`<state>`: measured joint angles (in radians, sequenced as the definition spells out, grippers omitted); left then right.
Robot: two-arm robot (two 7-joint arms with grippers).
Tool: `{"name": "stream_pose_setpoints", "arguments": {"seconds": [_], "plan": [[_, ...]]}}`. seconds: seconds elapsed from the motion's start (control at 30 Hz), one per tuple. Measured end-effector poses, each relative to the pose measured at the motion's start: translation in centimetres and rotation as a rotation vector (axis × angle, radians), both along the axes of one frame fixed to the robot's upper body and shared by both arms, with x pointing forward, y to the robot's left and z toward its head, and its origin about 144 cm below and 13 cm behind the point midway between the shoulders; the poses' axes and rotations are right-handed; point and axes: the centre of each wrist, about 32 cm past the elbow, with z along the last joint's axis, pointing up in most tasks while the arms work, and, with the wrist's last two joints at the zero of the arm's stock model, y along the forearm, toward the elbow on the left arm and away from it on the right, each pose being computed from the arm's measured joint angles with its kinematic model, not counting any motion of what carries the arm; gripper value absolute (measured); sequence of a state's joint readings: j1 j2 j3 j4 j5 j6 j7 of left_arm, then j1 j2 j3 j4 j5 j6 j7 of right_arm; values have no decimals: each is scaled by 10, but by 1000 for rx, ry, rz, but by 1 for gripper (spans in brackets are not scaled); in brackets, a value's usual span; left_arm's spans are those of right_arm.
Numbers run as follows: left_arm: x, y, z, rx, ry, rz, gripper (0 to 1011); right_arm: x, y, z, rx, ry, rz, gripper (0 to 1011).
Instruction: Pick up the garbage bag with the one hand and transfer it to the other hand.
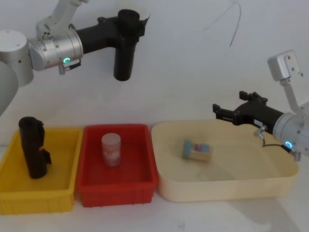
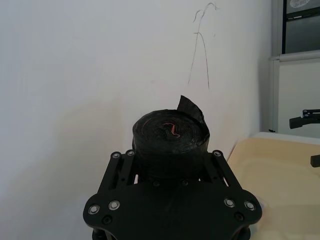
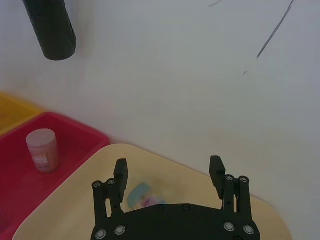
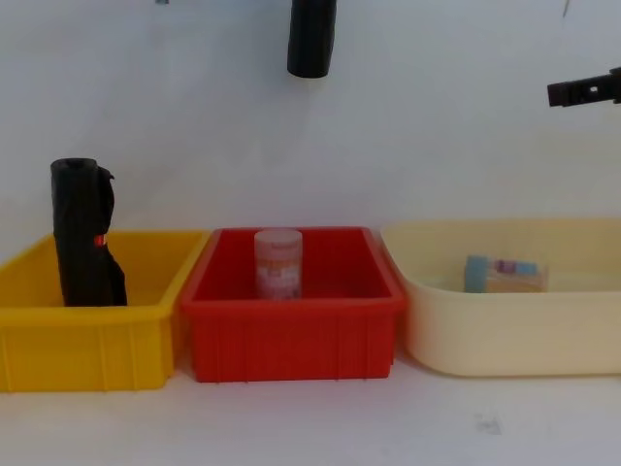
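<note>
The garbage bag (image 1: 123,58), a tightly rolled black cylinder, hangs upright high above the red bin. My left gripper (image 1: 129,24), on the wrist with the green ring, is shut on its upper end. The left wrist view shows the roll's top (image 2: 170,137) between the fingers (image 2: 117,167), with a small flap sticking up. From the chest view its lower end (image 4: 310,39) hangs at the top edge. My right gripper (image 1: 229,104), on the blue-ring wrist, hovers open over the cream tub, well right of and below the bag (image 3: 50,25). Nothing is between its fingers (image 3: 120,172).
A yellow bin (image 1: 63,195) on the left holds another black roll (image 1: 33,147) with a red mark. The red bin (image 1: 145,186) in the middle holds a pale jar (image 1: 111,150). The cream tub (image 1: 270,186) on the right holds a small blue-and-tan pack (image 1: 197,151).
</note>
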<state>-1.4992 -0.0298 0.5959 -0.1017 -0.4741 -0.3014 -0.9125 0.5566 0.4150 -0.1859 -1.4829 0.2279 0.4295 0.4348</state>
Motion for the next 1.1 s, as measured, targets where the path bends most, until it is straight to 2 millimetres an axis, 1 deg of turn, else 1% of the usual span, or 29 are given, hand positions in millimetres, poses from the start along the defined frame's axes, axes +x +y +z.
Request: {"name": "stream_pose_setpoints", "arguments": {"seconds": [1.1], "plan": [[0, 0, 0, 1, -1, -1, 483, 0, 0, 0, 2, 0, 4, 1001]]}}
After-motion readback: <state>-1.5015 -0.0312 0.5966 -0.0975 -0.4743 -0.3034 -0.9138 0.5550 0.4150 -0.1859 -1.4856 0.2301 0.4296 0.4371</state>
